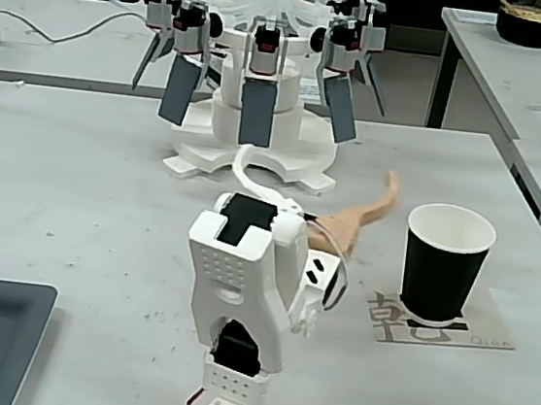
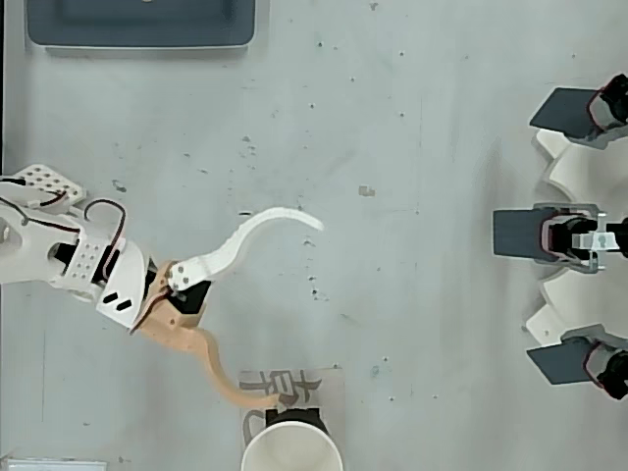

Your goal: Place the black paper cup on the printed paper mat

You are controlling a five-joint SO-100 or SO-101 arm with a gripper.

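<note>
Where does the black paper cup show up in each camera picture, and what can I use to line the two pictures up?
Fixed view: the black paper cup stands upright at right of centre, on the printed paper mat.
Overhead view: the black paper cup is at the bottom edge, centre-left, seen from above as a white rim, partly cut off.
Shared landmark: the printed paper mat under the cup, with the tan gripper finger curving toward it.

Printed paper mat (image 1: 475, 333) under black paper cup (image 1: 444, 263): grey character 乾 left of cup base; small word, apparently "Qian", right of cup base. Overhead view: same character (image 2: 285, 385), partly legible.
</note>
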